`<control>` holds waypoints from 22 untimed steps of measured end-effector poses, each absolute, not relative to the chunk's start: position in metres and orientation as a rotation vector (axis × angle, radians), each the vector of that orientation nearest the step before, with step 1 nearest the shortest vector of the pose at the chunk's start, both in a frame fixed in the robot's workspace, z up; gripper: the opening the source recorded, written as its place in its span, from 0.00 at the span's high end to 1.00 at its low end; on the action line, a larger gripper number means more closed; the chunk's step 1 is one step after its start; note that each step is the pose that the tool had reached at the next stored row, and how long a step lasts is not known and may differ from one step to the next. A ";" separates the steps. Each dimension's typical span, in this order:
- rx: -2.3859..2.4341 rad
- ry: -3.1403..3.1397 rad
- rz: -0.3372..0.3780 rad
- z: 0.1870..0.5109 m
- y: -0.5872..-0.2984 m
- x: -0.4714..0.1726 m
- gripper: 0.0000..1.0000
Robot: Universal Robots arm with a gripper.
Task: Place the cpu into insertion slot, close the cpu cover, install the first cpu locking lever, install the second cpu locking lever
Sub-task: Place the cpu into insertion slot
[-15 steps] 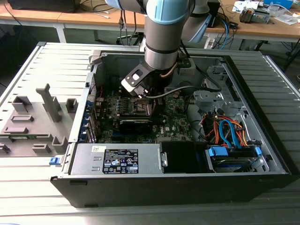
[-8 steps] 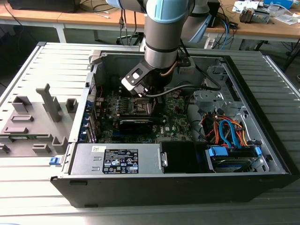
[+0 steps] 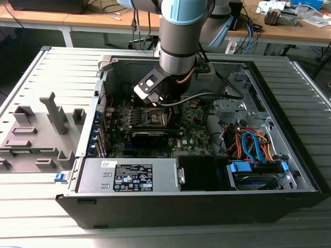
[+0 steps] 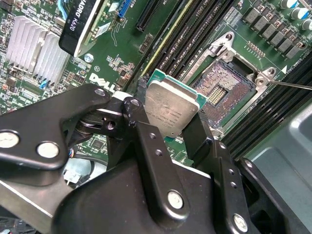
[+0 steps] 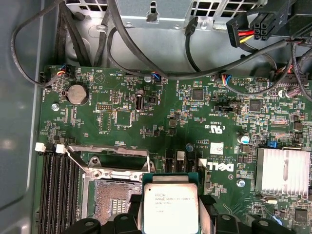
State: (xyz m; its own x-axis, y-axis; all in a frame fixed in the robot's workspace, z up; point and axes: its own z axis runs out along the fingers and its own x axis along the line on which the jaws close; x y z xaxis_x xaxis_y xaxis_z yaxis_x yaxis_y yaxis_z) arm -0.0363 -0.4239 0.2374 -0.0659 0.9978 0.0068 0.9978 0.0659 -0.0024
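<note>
Silvery cpu [image 4: 171, 106] sits clamped between the gripper's [image 4: 168, 116] black jaws — one jaw against each opposite edge — just beside the open slot [image 4: 228, 88], whose brownish pins lie bare.

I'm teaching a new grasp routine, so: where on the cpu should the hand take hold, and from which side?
By two opposite thin edges, coming from the metal-face side, as the hand grips the cpu now. It is flat and square, so the edges give parallel surfaces, and the underside is left free to meet the insertion slot.
</note>
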 end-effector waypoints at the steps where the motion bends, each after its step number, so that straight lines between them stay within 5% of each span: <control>1: -2.143 -2.289 -0.005 0.237 -0.424 -0.036 0.45; 22: -2.147 -2.292 0.005 0.237 -0.420 -0.036 0.45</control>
